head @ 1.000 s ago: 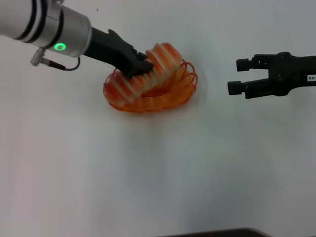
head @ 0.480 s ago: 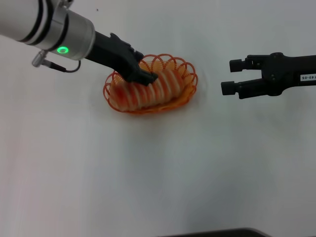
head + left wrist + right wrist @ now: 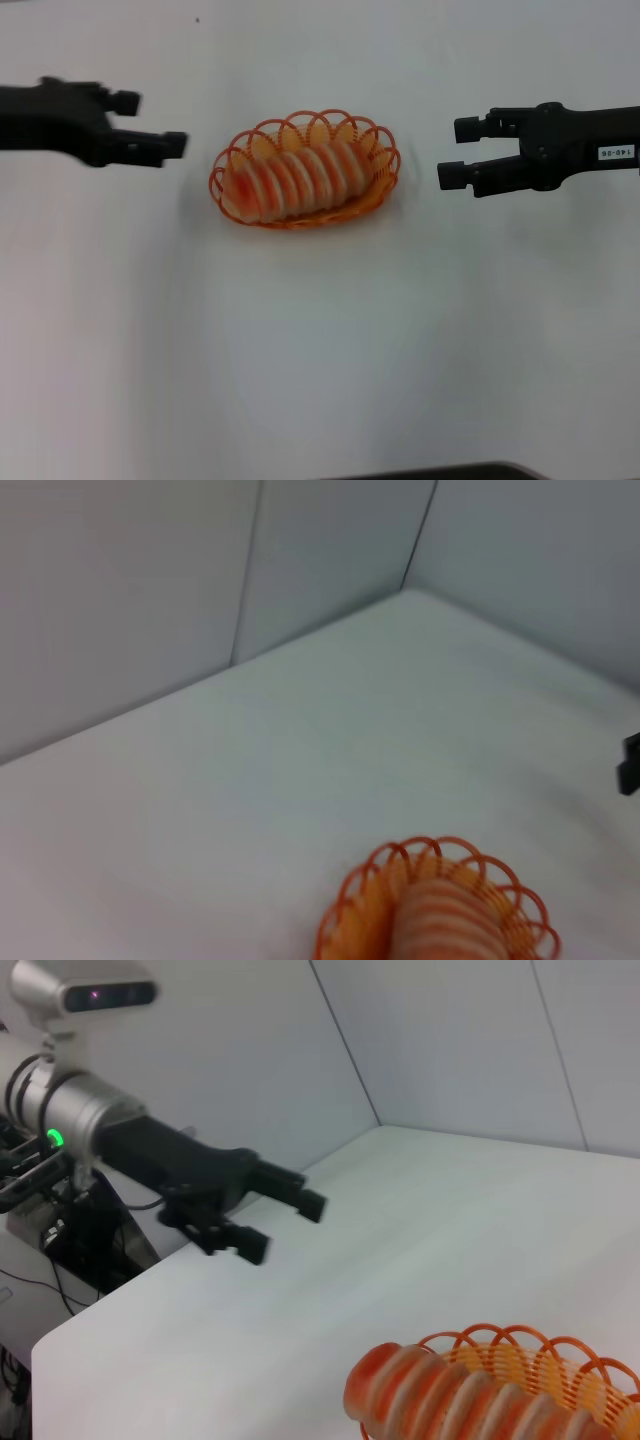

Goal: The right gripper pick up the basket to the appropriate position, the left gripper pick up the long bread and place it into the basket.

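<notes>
The orange wire basket stands on the white table a little back of centre. The long striped bread lies lengthwise inside it. My left gripper is open and empty, left of the basket and clear of it. My right gripper is open and empty, right of the basket with a gap between. The left wrist view shows the basket's rim and one end of the bread. The right wrist view shows the bread in the basket, with the left gripper beyond.
The white table spreads around the basket. Grey walls close in the table's back. A dark edge shows at the table's front. The robot's body and cables stand past the table edge in the right wrist view.
My left gripper has let go of the bread, opened and drawn back to the left. The bread now rests in the basket. My right gripper has edged slightly toward the basket.
</notes>
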You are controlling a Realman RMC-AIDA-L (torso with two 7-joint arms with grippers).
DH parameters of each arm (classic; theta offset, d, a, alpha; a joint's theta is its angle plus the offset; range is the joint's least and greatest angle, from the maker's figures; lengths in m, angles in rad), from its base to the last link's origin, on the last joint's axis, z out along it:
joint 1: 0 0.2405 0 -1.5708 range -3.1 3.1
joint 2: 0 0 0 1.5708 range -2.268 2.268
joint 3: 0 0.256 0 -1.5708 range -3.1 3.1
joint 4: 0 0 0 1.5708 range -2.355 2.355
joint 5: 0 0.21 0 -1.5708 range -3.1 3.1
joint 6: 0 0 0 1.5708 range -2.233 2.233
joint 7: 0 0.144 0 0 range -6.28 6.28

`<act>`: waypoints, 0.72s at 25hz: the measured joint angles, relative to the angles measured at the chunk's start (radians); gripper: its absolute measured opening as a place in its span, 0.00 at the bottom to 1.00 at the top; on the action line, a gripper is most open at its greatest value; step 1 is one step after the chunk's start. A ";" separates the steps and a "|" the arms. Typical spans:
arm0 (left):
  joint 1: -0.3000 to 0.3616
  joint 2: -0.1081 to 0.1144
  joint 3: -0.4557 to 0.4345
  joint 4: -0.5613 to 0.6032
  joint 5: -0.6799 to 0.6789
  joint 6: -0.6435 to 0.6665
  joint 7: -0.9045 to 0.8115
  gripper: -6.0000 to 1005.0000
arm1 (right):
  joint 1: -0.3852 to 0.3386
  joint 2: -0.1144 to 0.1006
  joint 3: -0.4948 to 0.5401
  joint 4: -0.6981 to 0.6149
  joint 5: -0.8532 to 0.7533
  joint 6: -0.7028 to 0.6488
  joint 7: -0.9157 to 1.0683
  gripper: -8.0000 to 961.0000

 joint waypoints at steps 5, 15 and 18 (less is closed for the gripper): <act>0.073 0.078 -0.193 -0.129 -0.044 0.180 0.124 0.89 | 0.000 0.001 0.001 0.003 0.001 0.001 0.001 1.00; 0.086 0.172 -0.232 -0.391 -0.066 0.216 0.228 0.89 | 0.011 0.000 0.002 0.037 0.000 0.004 0.001 1.00; 0.083 0.169 -0.220 -0.395 -0.063 0.206 0.230 0.89 | 0.012 0.001 0.003 0.037 0.000 0.004 0.001 1.00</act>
